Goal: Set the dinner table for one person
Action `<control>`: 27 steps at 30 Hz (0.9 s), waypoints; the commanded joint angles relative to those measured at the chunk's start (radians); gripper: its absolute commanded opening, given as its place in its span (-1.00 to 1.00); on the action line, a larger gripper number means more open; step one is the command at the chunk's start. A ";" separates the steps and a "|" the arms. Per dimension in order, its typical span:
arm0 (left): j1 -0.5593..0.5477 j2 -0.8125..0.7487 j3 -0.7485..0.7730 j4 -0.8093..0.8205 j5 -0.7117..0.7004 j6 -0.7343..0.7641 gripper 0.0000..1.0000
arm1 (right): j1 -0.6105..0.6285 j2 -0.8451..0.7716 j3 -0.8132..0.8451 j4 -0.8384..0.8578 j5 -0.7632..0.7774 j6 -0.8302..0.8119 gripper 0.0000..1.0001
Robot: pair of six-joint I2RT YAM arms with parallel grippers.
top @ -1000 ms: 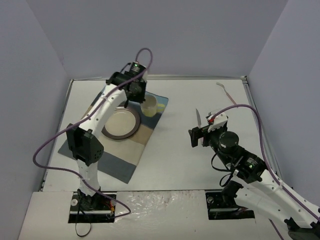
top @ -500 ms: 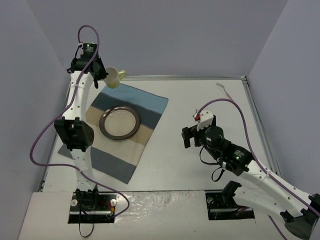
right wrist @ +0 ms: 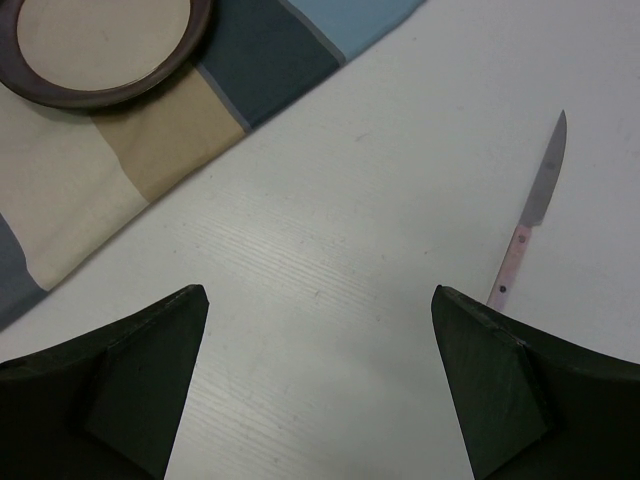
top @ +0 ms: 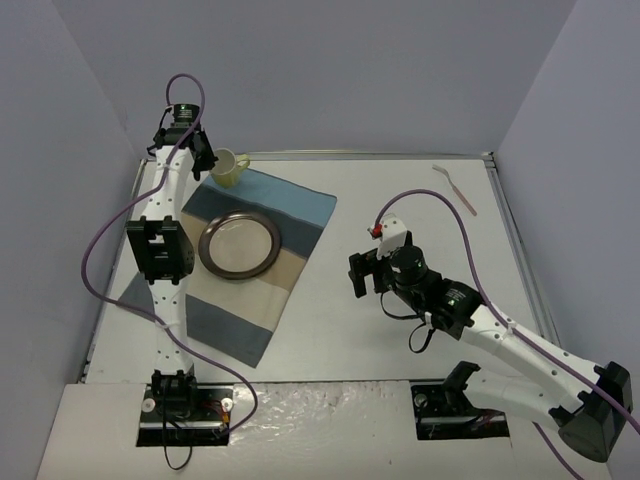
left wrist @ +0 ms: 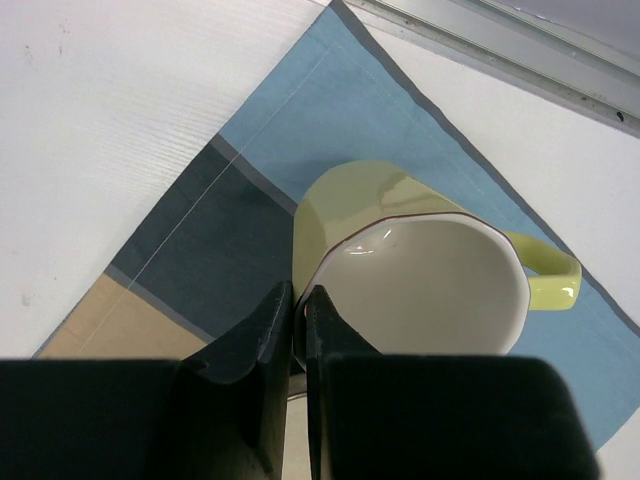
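Observation:
The white dinner table [top: 400, 190] carries a blue-and-beige striped placemat [top: 250, 260] with a brown-rimmed plate [top: 240, 244] on it. My left gripper [top: 205, 160] is shut on the rim of a yellow mug [top: 232, 167] at the mat's far corner. In the left wrist view the fingers [left wrist: 275, 320] pinch the mug's [left wrist: 420, 270] wall, and the mug is tilted over the blue stripe. My right gripper [top: 362, 275] is open and empty over bare table right of the mat. In the right wrist view [right wrist: 318, 300] a pink-handled knife [right wrist: 535, 205] lies to its right.
A pink utensil [top: 455, 188] lies at the far right near the metal edge rail [top: 495, 200]. Grey walls close in the table on three sides. The plate [right wrist: 100, 45] and placemat [right wrist: 120, 150] show at the top left of the right wrist view.
My left arm carried the mug from beside the plate to the mat's far left corner, first raised, now lower. My right gripper moved left, away from the knife, towards the placemat.

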 commanded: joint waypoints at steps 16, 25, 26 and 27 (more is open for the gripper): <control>0.036 -0.011 0.052 0.202 -0.014 0.004 -1.00 | -0.015 0.025 0.022 0.094 -0.019 0.047 0.82; 0.043 0.017 0.026 0.258 -0.016 0.007 -1.00 | -0.020 0.022 0.011 0.095 -0.021 0.052 0.82; 0.043 0.022 0.027 0.259 -0.012 0.007 -1.00 | -0.021 0.024 0.011 0.095 -0.022 0.052 0.82; 0.043 0.026 0.029 0.260 -0.009 0.007 -1.00 | -0.022 0.025 0.011 0.095 -0.022 0.052 0.82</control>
